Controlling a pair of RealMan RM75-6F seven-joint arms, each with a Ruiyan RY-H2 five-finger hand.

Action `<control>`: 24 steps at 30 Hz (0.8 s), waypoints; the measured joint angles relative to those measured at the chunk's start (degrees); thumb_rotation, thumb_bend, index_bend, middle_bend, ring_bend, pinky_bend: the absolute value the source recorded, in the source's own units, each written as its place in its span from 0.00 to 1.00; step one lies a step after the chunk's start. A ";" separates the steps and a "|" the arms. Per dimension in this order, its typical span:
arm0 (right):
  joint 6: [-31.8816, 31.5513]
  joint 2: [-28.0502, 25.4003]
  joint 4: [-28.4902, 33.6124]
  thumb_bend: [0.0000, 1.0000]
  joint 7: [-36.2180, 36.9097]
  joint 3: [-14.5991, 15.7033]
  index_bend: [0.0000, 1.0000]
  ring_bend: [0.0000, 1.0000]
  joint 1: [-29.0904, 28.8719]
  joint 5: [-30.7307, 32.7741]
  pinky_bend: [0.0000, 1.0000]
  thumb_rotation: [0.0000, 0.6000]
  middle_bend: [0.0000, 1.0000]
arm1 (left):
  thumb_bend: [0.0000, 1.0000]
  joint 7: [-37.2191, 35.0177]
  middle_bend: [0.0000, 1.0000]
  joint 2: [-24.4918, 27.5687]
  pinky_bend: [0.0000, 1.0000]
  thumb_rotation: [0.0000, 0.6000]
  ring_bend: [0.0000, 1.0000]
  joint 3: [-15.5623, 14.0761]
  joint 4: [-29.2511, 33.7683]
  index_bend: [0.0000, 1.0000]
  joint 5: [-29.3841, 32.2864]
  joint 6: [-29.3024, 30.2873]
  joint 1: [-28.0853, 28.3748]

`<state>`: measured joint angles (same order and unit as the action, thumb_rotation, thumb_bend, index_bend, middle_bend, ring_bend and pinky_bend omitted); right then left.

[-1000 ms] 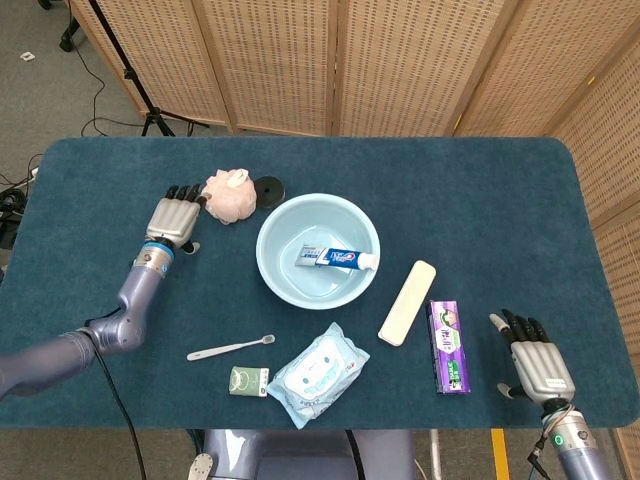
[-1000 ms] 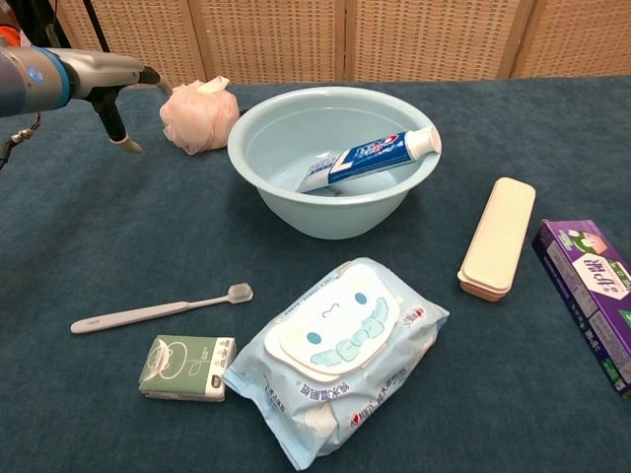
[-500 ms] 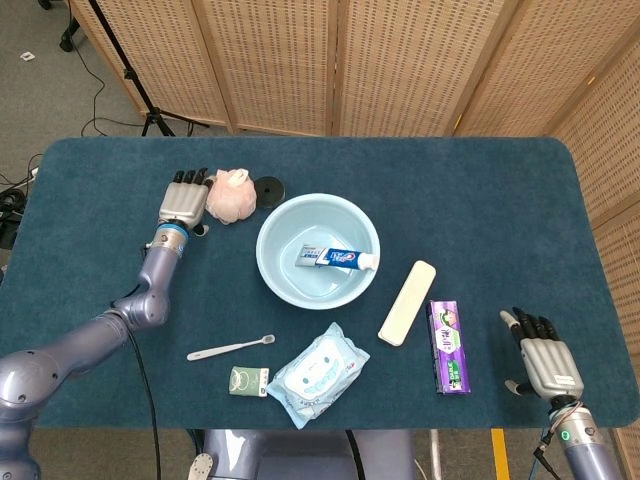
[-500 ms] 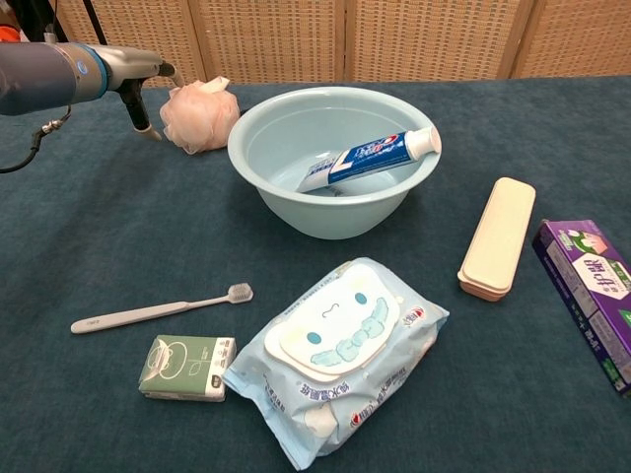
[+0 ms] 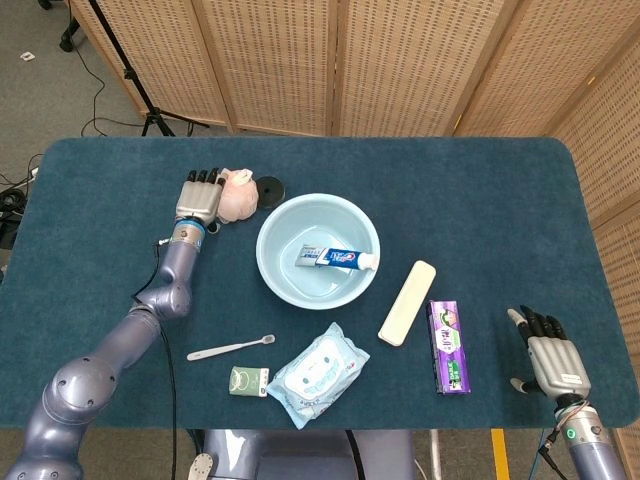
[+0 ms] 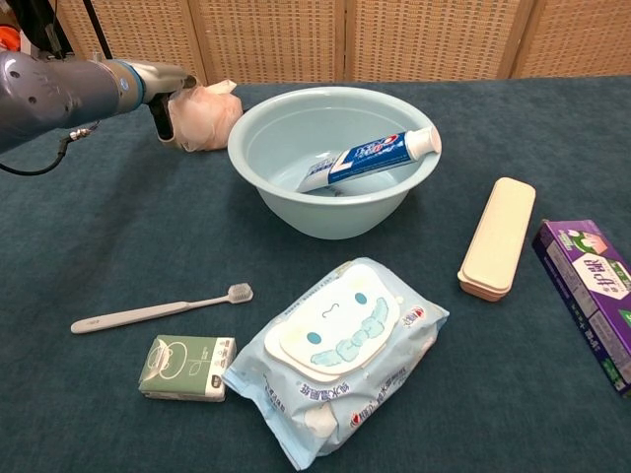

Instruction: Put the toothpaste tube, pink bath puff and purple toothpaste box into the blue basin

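The pink bath puff (image 5: 240,199) (image 6: 209,114) lies left of the blue basin (image 5: 300,222) (image 6: 330,212). My left hand (image 5: 200,196) (image 6: 166,101) is pressed against the puff's left side with its fingers stretched out, not closed around it. The toothpaste tube (image 5: 336,259) (image 6: 371,156) lies inside the basin, leaning on its wall. To the right of the basin, on the cloth, lies the purple toothpaste box (image 5: 449,345) (image 6: 592,284). My right hand (image 5: 553,361) hovers open, palm down, right of the box and apart from it.
A cream case (image 5: 407,302) lies between basin and box. In front of the basin are a wet-wipes pack (image 5: 318,372), a toothbrush (image 5: 230,347) and a small green box (image 5: 248,381). A black disc (image 5: 269,187) sits right of the puff. Folding screens stand behind the table.
My left hand has moved right, from beside the puff to touching its left side. My right hand has drifted slightly right and away from the table's front edge.
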<state>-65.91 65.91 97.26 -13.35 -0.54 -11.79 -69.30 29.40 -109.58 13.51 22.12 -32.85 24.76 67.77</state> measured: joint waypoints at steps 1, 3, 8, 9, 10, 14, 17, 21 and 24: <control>0.02 -0.01 0.01 0.16 -0.01 0.01 0.02 0.00 0.00 0.06 0.00 1.00 0.00 | 0.23 -0.19 0.00 -0.87 0.00 1.00 0.00 0.15 -1.18 0.00 -0.52 -0.37 0.18; 0.11 -0.03 0.02 0.16 -0.06 0.00 0.02 0.00 -0.01 0.23 0.00 1.00 0.00 | 0.24 -0.49 0.00 -2.07 0.00 1.00 0.00 0.38 -2.80 0.00 -1.28 -0.76 0.37; 0.20 -0.08 0.06 0.16 -0.12 -0.01 0.02 0.00 -0.06 0.40 0.00 1.00 0.00 | 0.27 -1.47 0.00 -4.89 0.04 1.00 0.00 1.18 -6.99 0.03 -3.47 -1.14 0.73; 0.18 -0.08 0.06 0.16 -0.10 -0.03 0.02 0.00 -0.06 0.42 0.00 1.00 0.00 | 0.29 -1.66 0.00 -5.35 0.07 1.00 0.00 1.35 -7.70 0.09 -3.90 -1.06 0.79; 0.16 -0.09 0.03 0.16 -0.10 -0.04 0.02 0.00 -0.06 0.45 0.00 1.00 0.00 | 0.31 -1.97 0.00 -5.94 0.10 1.00 0.00 1.61 -8.60 0.15 -4.48 -0.86 0.86; 0.27 -0.07 -0.02 0.16 -0.12 -0.01 0.02 0.00 -0.07 0.58 0.00 1.00 0.00 | 0.37 -3.16 0.07 -7.35 0.20 1.00 0.07 2.37 -10.26 0.38 -5.79 1.42 1.01; 0.35 -0.10 0.04 0.16 -0.15 0.00 0.02 0.00 -0.11 0.64 0.00 1.00 0.00 | 0.38 -4.46 0.14 -8.46 0.25 1.00 0.13 2.51 -11.27 0.45 -7.80 4.25 0.82; 0.13 -0.27 0.39 0.16 -0.17 0.07 0.02 0.00 -0.07 0.35 0.00 1.00 0.00 | 0.40 -6.35 0.24 -9.74 0.31 1.00 0.23 2.43 -12.52 0.54 -11.65 6.52 0.20; -0.02 -0.37 0.55 0.16 -0.08 0.10 0.02 0.00 -0.03 0.18 0.00 1.00 0.00 | 0.41 -7.30 0.30 -10.34 0.34 1.00 0.28 2.57 -13.36 0.61 -13.85 6.91 -0.28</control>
<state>-65.93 65.54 97.80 -13.43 -0.44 -11.81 -69.13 22.09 -119.92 16.07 8.76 -46.69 31.67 67.49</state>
